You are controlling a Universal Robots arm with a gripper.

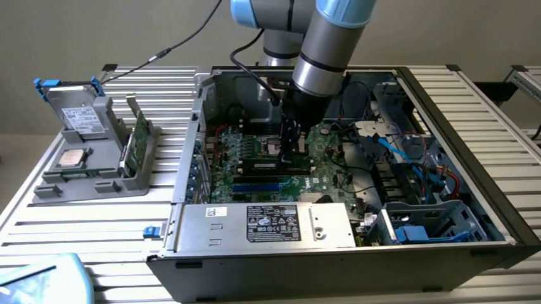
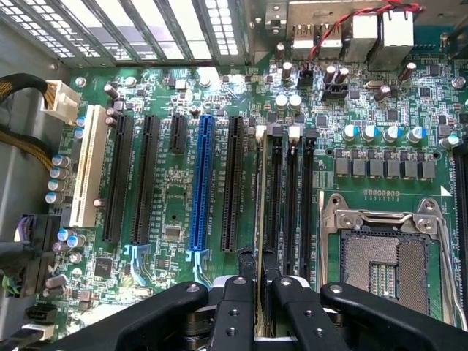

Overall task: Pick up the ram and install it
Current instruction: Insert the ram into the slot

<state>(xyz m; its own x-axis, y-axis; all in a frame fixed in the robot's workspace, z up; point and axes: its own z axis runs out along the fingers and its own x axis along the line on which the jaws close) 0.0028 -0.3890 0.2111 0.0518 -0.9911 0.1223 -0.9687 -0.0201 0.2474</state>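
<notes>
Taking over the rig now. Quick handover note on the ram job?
Gripper: shut on the ram, down inside the computer case.
Ram: held edge-on, in line with the black memory slots beside the empty processor socket.
Done: ram picked up and brought over the motherboard.
Left: not released; I cannot tell whether it is seated in a slot.

exterior: high, distant, facing down into computer case [image 1: 338, 272]
wrist: close, behind jaws, facing motherboard [image 2: 168, 197]
shared: memory slots [image 2: 291, 205] under jaws
</notes>
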